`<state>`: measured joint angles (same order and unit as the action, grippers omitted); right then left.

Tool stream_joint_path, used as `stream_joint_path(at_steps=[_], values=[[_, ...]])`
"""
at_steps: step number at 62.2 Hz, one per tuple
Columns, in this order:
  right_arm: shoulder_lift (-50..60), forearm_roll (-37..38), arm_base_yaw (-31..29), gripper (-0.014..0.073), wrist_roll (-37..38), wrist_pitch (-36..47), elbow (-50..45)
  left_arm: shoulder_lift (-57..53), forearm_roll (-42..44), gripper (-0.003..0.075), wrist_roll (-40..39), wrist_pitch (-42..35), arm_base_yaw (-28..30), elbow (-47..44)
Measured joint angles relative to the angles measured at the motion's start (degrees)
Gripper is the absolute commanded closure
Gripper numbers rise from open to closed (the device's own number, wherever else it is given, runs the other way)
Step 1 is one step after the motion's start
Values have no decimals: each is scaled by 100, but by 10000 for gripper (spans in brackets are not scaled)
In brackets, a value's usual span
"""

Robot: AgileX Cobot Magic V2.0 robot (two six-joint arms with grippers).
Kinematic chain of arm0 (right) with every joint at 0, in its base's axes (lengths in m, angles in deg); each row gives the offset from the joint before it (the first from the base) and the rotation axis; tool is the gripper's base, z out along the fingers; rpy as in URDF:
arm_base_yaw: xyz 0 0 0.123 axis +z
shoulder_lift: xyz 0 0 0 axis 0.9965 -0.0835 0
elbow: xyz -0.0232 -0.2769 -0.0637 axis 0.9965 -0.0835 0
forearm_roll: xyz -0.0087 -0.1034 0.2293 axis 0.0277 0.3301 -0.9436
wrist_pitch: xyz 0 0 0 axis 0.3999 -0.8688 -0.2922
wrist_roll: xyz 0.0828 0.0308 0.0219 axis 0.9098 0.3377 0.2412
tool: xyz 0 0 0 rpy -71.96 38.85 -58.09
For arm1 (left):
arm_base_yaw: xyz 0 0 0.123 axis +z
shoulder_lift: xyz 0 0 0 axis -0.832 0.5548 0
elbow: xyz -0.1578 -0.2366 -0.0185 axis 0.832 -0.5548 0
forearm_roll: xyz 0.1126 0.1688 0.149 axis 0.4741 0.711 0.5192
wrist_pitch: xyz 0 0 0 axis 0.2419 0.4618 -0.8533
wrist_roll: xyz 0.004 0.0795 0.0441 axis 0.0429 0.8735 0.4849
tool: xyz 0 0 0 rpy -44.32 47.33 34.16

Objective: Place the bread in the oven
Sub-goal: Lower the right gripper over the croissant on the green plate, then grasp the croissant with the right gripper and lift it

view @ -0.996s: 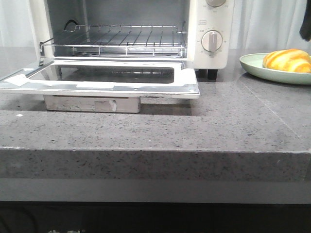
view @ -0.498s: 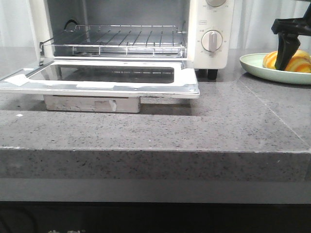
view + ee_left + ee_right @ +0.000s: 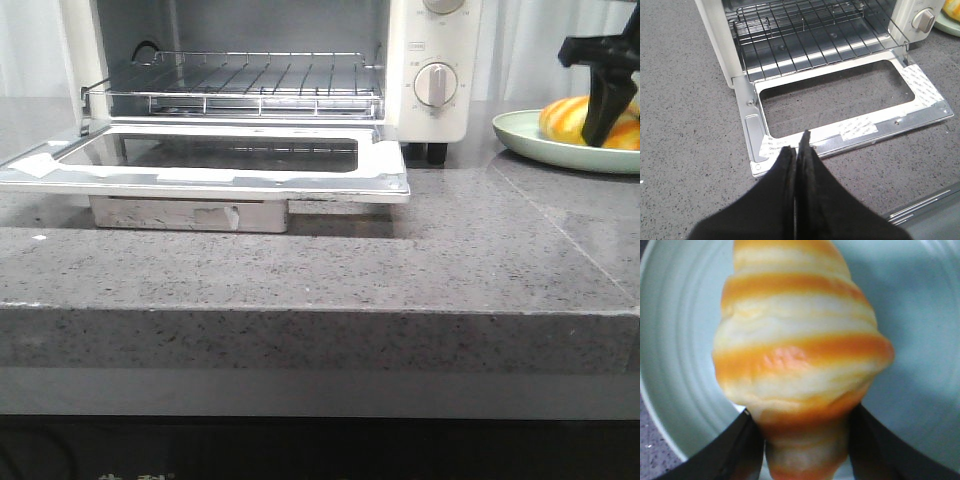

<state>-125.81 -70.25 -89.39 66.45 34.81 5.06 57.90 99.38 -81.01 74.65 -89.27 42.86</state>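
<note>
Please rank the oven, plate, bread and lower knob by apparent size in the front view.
1. Oven, partly cropped
2. Plate, cut off at the frame edge
3. Bread, partly hidden
4. Knob, close to the bread; that order is unsure

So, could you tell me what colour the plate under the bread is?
Pale green plate, clearest in the right wrist view.

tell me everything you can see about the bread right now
The bread is a rounded, croissant-shaped roll, glossy, banded pale yellow and orange. It lies on a pale green plate on the counter, right of the oven. The right gripper is down over it, a black finger on either side of its narrow end; whether they press it is unclear.
</note>
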Motion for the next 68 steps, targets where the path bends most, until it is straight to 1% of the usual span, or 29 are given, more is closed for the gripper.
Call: stream_joint_path(at_steps=[17,23,39,50,54,58,68], values=[[910,-203,0,540,0,-641,0,0,0,739,0,0,0,0],[1364,-287,0,540,0,-705,-158,0,0,739,0,0,0,0],[2891,-600,0,540,-10,-603,-1390,0,0,739,0,0,0,0],[3780,-979,14,540,-116,-483,-2268,0,0,739,0,0,0,0],[4065,-1061,165,540,-203,-483,-2513,0,0,739,0,0,0,0],[4288,-1095,476,540,-243,-494,-2673,0,0,739,0,0,0,0],[4417,-1184,1622,540,-267,-616,-2732,0,0,739,0,0,0,0]])
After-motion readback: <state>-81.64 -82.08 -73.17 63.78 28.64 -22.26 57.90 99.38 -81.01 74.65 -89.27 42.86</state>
